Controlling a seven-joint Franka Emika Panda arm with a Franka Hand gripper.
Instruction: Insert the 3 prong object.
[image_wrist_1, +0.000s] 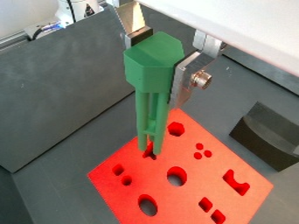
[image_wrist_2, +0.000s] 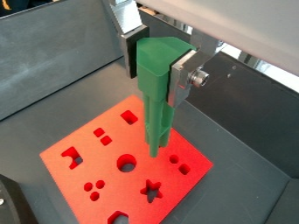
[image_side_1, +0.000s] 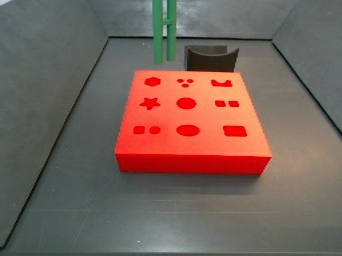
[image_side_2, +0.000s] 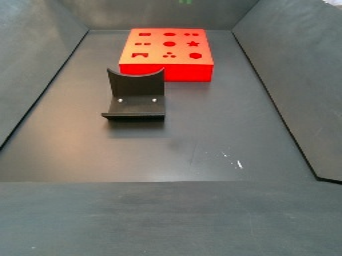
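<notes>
Clamped on the broad head of the 3 prong object (image_wrist_1: 153, 92), the gripper (image_wrist_1: 160, 59) has its flat silver fingers (image_wrist_1: 187, 73) pressed against the two sides of the green piece, so the jaws are only as far apart as that head is wide; both wrist views show the same hold, with the gripper (image_wrist_2: 156, 58) squeezing the peg (image_wrist_2: 158, 96) near its top. The peg hangs upright, rods pointing down, above the red block (image_wrist_1: 187, 179). In a wrist view the rod tips end over the block's face close to the middle of one edge, next to a small cluster of round holes, and whether they touch the surface I cannot tell. In a side view the green rods (image_side_1: 164, 30) stand vertical past the far edge of the red block (image_side_1: 187, 125), with the gripper itself cut off above the frame. The block's top carries rows of cut-outs: a star, circles, an oval, squares and small dots. The fixture (image_side_1: 210, 58) stands just beyond the block's far right corner, apart from the peg. In a side view the fixture (image_side_2: 135, 96) sits on the dark floor in front of the red block (image_side_2: 167, 52), with a gap between them. The grey walls stand well clear of the block's left, right and near edges, leaving bare floor (image_side_2: 201, 150) around it.
</notes>
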